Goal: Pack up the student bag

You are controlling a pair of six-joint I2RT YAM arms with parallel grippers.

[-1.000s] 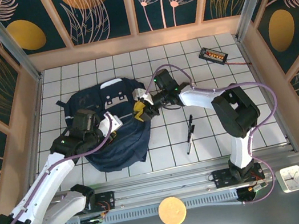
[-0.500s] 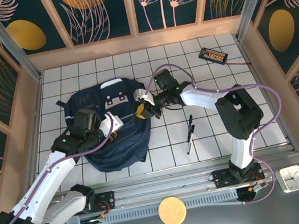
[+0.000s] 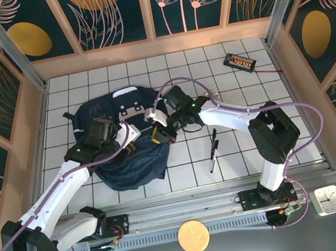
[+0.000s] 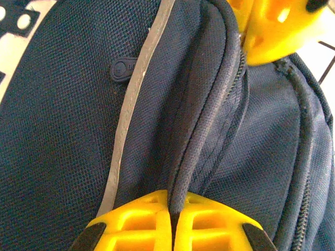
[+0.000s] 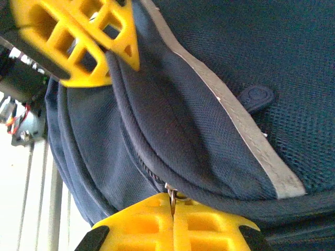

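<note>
You will find the student bag [image 3: 133, 167] at 9 o'clock from table centre. The left gripper [image 4: 172, 219] is clamped on its seam fold and the right gripper [image 5: 172, 215] on the zipper pull [image 5: 170, 194]. The pen [image 3: 213, 150], at the bag's 3 o'clock, lies unpacked, so packing appears barely begun.

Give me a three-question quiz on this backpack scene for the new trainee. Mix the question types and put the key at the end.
1. True or false: the left gripper is shut on a fold of the student bag.
2. Which thing lies on the tiled table to the right of the bag, apart from it? A. a pen B. a pair of scissors C. a cup
3. Fill in: the right gripper is shut on the bag's edge, right at its ____.
Key: 1 true; 2 A; 3 zipper.
</note>
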